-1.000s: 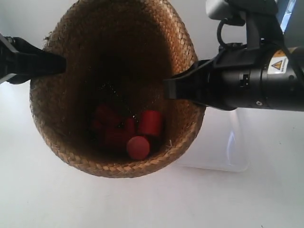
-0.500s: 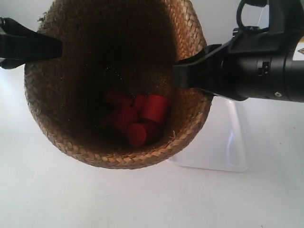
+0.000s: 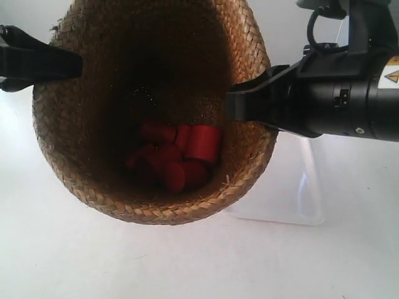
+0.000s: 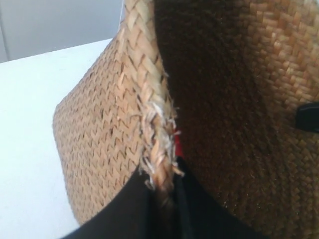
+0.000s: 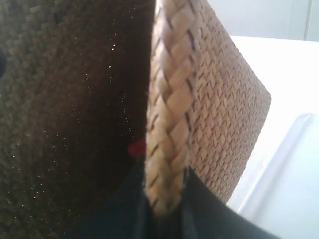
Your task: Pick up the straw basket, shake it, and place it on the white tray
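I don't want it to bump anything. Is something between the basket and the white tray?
Nothing visible does. The white tray looks bare where it shows, beside the lifted straw basket; the basket hides the rest.

Left end effector [image 4: 163,201] clamped on straw basket [image 4: 99,129] rim, right end effector [image 5: 164,201] clamped on opposite rim

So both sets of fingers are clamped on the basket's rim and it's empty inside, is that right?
Not quite. The straw basket is not empty: the exterior view shows several red cylindrical pieces lying in its bottom. The rest holds: the left fingers and the right fingers are clamped on its rim.
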